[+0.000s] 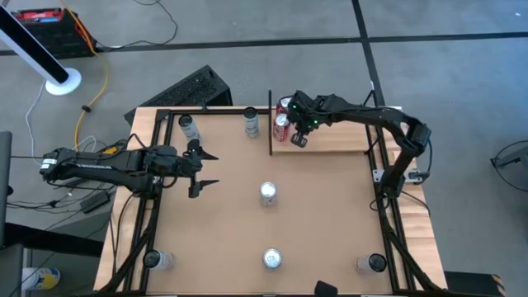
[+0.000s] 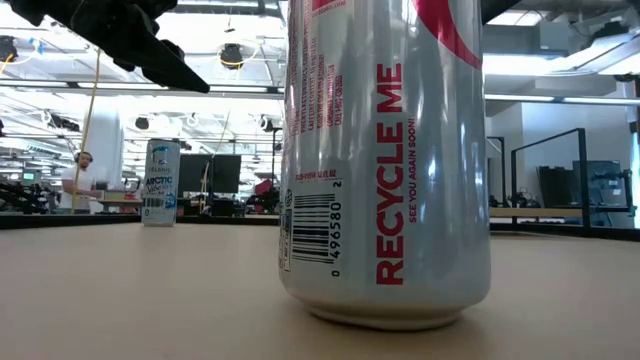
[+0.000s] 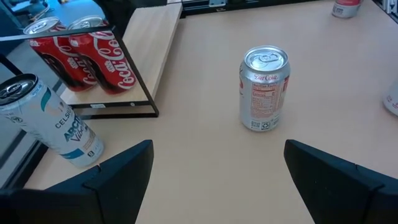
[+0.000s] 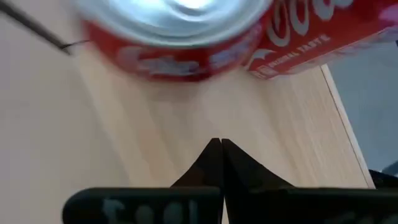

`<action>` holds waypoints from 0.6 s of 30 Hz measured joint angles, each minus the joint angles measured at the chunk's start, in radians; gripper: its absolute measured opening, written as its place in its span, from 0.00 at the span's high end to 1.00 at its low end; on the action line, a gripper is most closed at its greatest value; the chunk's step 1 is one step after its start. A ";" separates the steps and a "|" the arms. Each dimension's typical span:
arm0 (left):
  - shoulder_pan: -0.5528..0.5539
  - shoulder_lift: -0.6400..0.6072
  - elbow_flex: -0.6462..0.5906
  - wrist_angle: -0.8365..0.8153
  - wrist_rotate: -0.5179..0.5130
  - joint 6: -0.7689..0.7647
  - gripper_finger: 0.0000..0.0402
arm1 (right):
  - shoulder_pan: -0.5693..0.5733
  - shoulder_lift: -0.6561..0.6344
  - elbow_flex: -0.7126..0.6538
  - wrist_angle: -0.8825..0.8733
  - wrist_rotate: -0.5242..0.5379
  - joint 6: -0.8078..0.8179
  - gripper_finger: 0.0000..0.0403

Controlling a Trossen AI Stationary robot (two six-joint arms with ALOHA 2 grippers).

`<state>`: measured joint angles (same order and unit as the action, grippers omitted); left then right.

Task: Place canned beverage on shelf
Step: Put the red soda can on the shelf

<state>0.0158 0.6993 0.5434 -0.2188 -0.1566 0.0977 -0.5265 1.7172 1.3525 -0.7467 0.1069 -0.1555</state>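
The shelf point(image 1: 334, 139) is a pale wood-grain board at the table's far right, with a thin black upright bar point(image 1: 271, 124) along its left short edge. Two red cola cans point(image 1: 283, 124) point(image 1: 286, 106) stand upright on it by the bar, and also show in the right wrist view point(image 4: 180, 37). My right gripper point(image 1: 299, 139) point(image 4: 217, 149) is shut and empty just above the board, to the right of the nearer red can. My left gripper point(image 1: 206, 169) is open and empty over the table's left half. A silver diet cola can point(image 1: 268, 193) point(image 3: 264, 87) stands to its right.
A tall pale can point(image 1: 252, 122) point(image 3: 50, 118) stands left of the bar, and another can point(image 1: 188, 126) stands at the far left. A silver can point(image 1: 272, 259) point(image 2: 385, 160) stands near the front edge. Cans point(image 1: 157, 260) point(image 1: 369, 264) stand at the near corners. A black frame point(image 1: 157, 165) rims the table.
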 joint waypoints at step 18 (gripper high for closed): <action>0.038 0.102 -0.068 0.321 0.021 -0.052 0.14 | 0.084 -0.143 0.050 0.138 -0.059 -0.005 0.95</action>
<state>0.0534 0.8013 0.4754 0.1025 -0.1351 0.0461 -0.4427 1.5744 1.4026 -0.6090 0.0479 -0.1604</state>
